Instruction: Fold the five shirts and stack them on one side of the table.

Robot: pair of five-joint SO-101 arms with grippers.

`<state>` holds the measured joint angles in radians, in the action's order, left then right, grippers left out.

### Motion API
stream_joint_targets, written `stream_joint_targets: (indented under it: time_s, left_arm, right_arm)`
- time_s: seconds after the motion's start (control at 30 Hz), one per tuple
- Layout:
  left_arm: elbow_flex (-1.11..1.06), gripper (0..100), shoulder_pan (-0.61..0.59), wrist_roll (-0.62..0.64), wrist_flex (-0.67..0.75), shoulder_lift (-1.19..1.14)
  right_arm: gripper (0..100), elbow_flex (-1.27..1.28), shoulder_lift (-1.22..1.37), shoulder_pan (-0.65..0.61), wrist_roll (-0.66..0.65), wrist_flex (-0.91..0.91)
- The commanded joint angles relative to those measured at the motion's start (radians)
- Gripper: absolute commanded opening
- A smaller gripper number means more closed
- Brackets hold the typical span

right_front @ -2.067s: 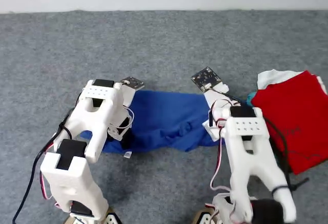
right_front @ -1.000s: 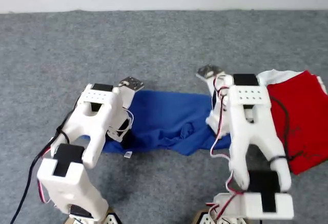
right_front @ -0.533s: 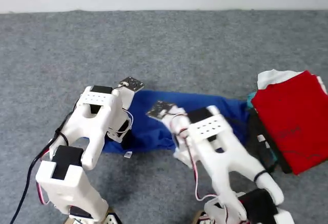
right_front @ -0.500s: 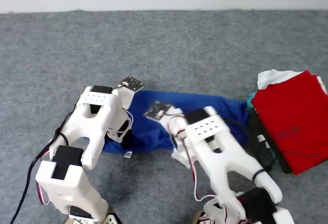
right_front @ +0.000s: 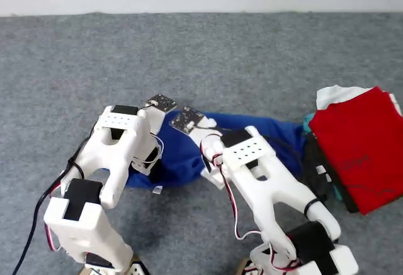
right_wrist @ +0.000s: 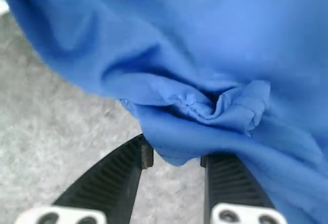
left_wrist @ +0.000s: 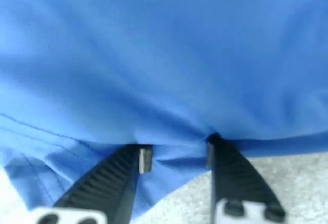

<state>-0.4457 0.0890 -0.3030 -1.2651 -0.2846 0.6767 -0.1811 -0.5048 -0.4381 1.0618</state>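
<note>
Folding of the blue shirt (right_front: 288, 141) is half done, I judge, my left gripper (left_wrist: 177, 152) held part open at it and right gripper (right_wrist: 175, 158) opening at it, the red-topped stack (right_front: 356, 146) lying at right.

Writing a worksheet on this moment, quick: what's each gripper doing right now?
Left gripper: held part open at the blue shirt, cloth between its fingers.
Right gripper: opening at a bunched fold of the blue shirt.
</note>
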Motion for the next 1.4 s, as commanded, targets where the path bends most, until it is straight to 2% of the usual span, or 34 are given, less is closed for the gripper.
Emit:
stream_joint_targets:
  time_s: [0.0, 0.4, 0.77, 1.13, 1.37]
  left_arm:
    - [-0.010, 19, 0.023, -0.002, 0.051, -0.008]
    - [-0.010, 19, 0.023, -0.002, 0.049, -0.008]
    - [-0.010, 19, 0.023, -0.002, 0.049, -0.008]
    - [-0.010, 19, 0.023, -0.002, 0.049, -0.008]
    - [-0.010, 19, 0.023, -0.002, 0.049, -0.009]
  right_arm:
    - [16.5, -0.049, 0.019, 0.010, 0.003, -0.056]
    - [16.5, -0.242, 0.097, 0.028, 0.006, -0.010]
    - [16.5, -0.250, 0.108, 0.042, 0.008, -0.039]
    - [16.5, -0.258, 0.389, 0.068, 0.008, -0.157]
    - [16.5, -0.250, 0.394, 0.005, 0.005, -0.010]
